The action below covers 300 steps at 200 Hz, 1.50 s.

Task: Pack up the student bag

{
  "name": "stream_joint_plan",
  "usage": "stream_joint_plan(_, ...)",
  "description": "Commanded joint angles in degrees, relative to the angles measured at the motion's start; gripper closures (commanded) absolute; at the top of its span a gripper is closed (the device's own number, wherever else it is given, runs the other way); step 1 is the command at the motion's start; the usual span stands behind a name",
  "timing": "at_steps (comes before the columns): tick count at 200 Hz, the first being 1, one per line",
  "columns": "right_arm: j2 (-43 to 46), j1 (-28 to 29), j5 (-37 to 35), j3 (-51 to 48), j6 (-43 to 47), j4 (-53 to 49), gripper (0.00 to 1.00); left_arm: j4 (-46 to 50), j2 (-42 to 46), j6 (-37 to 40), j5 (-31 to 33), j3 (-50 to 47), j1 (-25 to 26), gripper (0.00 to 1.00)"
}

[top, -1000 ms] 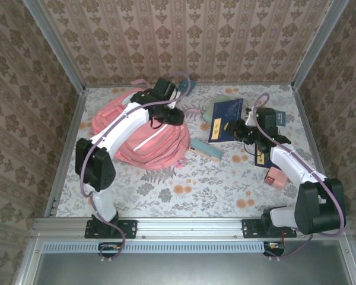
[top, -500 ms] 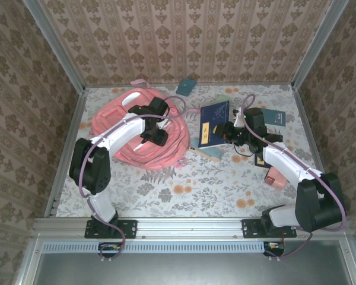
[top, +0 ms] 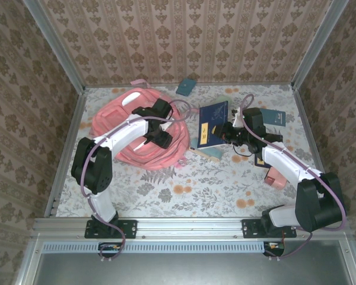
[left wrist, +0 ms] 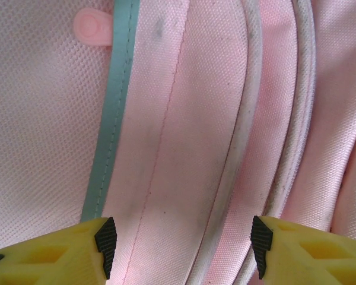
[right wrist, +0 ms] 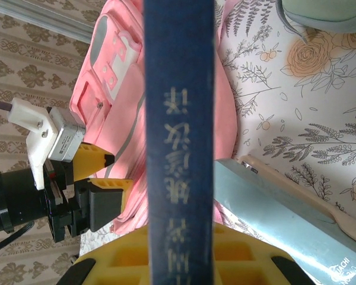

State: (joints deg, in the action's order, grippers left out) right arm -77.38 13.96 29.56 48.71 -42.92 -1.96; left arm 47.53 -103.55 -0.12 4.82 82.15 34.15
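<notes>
Lying slumped at upper left of the top view, the student bag (top: 113, 116) is judged soft, light and limp, best pinched at a piped seam. The left gripper (top: 160, 133) hovers spread over it; the right gripper (top: 228, 132) clamps a blue book (top: 212, 123).

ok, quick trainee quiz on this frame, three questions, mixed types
1. True or false: the right jaws are shut on the dark blue book.
2. What is directly under the open left jaws? A) the pink student bag B) bare tabletop C) a second book
3. Short answer: is the dark blue book inside the student bag?

Key: 1 true. 2 A. 3 no, it is held upright beside the bag, outside it.
</notes>
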Motion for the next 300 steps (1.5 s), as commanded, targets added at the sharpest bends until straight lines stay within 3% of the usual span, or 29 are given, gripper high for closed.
stream_joint_plan(1, -0.1, 0.4, -0.6, 0.9, -0.8, 2.0, 1.00, 0.7, -1.6, 1.7, -0.2, -0.4, 0.2, 0.38)
stream_joint_plan(28, -0.1, 0.5, -0.4, 0.9, -0.9, 2.0, 1.00, 0.3, -3.0, 2.3, 3.6, -1.4, 0.2, 0.45)
stream_joint_plan(52, 0.1, 0.7, -0.4, 0.9, -1.1, 2.1, 1.00, 0.2, -4.0, 2.5, 6.6, -1.7, 0.7, 0.57)
stream_joint_plan(62, 0.1, 1.0, -0.5, 0.9, -1.2, 2.3, 1.00, 0.1, -3.9, 2.6, 7.2, -1.8, 0.9, 0.67)
stream_joint_plan(84, -0.1, 1.6, -0.5, 1.1, -2.3, 3.3, 1.00, -0.2, -2.3, 2.0, 8.0, -1.5, 1.1, 1.00)
stream_joint_plan(120, -1.6, 3.4, -0.2, 2.1, -4.9, 5.9, 1.00, 0.0, 4.0, -0.4, 6.6, 1.6, 0.6, 1.00)
stream_joint_plan(169, -6.2, 6.9, 1.0, 3.9, -10.0, 12.6, 1.00, 2.1, 9.7, -5.6, -3.9, 9.5, -3.9, 1.00)
stream_joint_plan(218, -15.0, 12.6, 1.3, 7.4, -16.6, 21.6, 1.00, 3.0, 11.1, -10.2, -9.1, 14.5, -6.4, 1.00)
stream_joint_plan(264, -26.0, 18.2, -6.5, 13.1, -25.0, 33.0, 1.00, 1.8, 12.3, -13.8, -13.2, 14.6, -7.6, 1.00)
stream_joint_plan(300, -37.0, 23.0, -17.4, 20.2, -33.0, 41.5, 1.00, 1.7, 12.9, -15.1, -14.1, 14.8, -9.3, 1.00)
